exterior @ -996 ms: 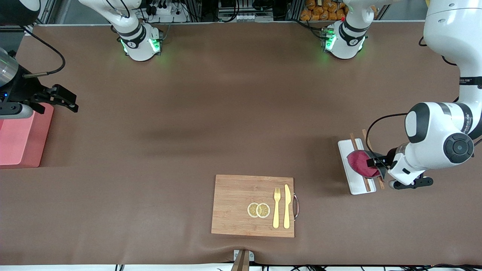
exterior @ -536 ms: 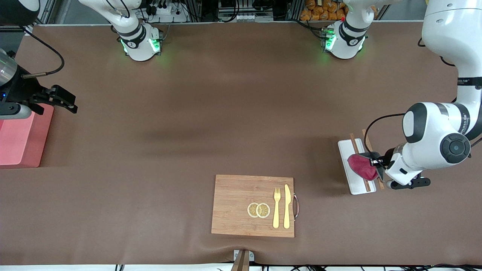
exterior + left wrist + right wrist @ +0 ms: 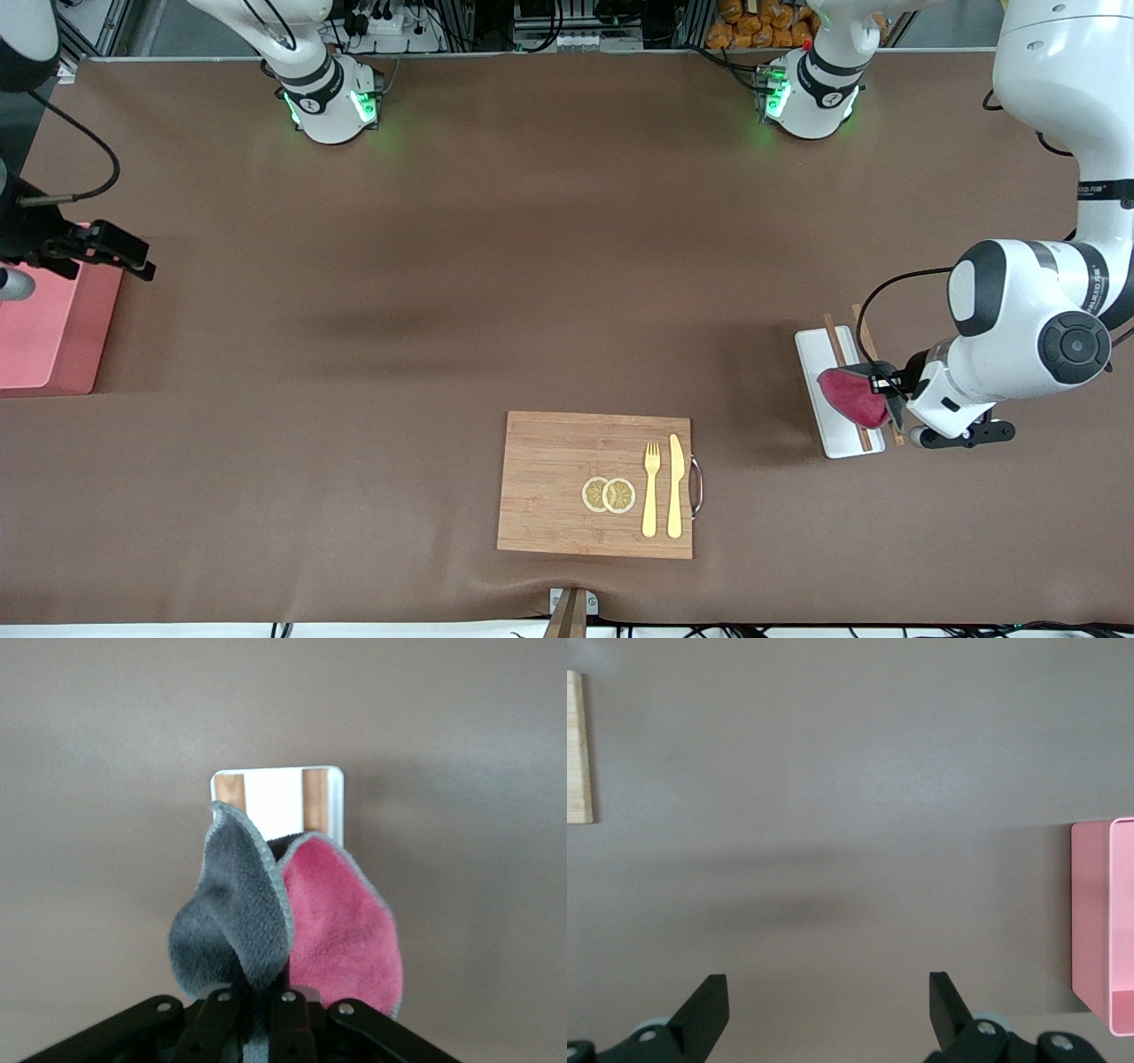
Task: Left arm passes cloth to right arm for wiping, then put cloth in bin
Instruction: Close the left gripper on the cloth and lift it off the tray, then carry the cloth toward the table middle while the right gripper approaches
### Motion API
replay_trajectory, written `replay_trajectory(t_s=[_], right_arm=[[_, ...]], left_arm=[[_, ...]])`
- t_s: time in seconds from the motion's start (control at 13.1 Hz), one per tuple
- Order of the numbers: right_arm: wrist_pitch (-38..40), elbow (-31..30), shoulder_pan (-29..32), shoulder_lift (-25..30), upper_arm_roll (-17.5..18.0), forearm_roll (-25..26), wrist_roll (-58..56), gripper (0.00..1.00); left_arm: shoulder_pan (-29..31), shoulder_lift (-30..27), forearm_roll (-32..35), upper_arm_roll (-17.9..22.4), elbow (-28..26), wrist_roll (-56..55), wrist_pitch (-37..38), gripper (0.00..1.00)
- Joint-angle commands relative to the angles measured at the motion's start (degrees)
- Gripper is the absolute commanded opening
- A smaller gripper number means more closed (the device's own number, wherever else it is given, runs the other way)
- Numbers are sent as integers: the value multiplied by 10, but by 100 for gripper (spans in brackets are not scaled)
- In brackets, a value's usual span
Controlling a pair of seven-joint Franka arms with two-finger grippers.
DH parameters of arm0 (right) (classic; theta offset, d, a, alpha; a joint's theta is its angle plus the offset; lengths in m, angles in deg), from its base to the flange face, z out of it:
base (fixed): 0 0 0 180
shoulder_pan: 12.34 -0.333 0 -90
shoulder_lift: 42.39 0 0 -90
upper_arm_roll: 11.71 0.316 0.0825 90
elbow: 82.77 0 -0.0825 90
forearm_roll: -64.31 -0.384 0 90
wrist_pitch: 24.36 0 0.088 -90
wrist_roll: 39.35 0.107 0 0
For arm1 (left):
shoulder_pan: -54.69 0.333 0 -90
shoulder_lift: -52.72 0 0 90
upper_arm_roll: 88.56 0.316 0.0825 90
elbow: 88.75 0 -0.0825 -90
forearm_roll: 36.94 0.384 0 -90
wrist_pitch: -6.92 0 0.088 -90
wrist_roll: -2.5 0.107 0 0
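Observation:
My left gripper [image 3: 879,384] is shut on the cloth [image 3: 852,395] and holds it just over the white tray [image 3: 817,353] at the left arm's end of the table. In the left wrist view the cloth hangs from the gripper [image 3: 261,1005] in two lobes, dark grey [image 3: 232,923] and crimson-magenta [image 3: 341,926]. My right gripper [image 3: 131,255] is open and empty, up over the table beside the pink bin [image 3: 44,323] at the right arm's end. The right wrist view shows its fingers [image 3: 704,1008] wide apart and the bin [image 3: 1103,921] at the edge.
A wooden cutting board [image 3: 567,470] with two lemon slices [image 3: 609,494], a fork [image 3: 651,489] and a knife [image 3: 675,486] lies near the front edge. Two wooden sticks [image 3: 833,335] are held up above the white tray. The board's edge shows in the right wrist view [image 3: 578,746].
My right gripper has moved toward the right arm's end of the table, over the bin's edge. My left gripper has gathered the cloth and holds it in place above the tray.

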Motion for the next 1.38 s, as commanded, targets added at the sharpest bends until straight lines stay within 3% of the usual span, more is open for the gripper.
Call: replay_trajectory(t_s=[0.0,0.54,0.69,1.0,1.15,1.3], right_arm=[[2,0,1,-2,8,-4,24,100],[70,0,-105,-7,13,-21,445,100],[109,1,-123,-24,12,-87,539,100],[116,2,-145,-70,12,-211,706,100],[116,0,-139,-94,12,-285,732,100],[114,-3,-140,-108,11,-325,760,100]], left_arm=[[-10,-28,9,-10,-1,-6,2,0],[-11,-42,-16,-112,13,-119,6,0],[-21,-35,-15,-152,30,-206,5,0],[-117,-8,-15,-156,62,-375,-2,0],[-157,21,-15,-156,106,-454,-9,0],[-191,33,-15,-156,113,-519,-45,0]])
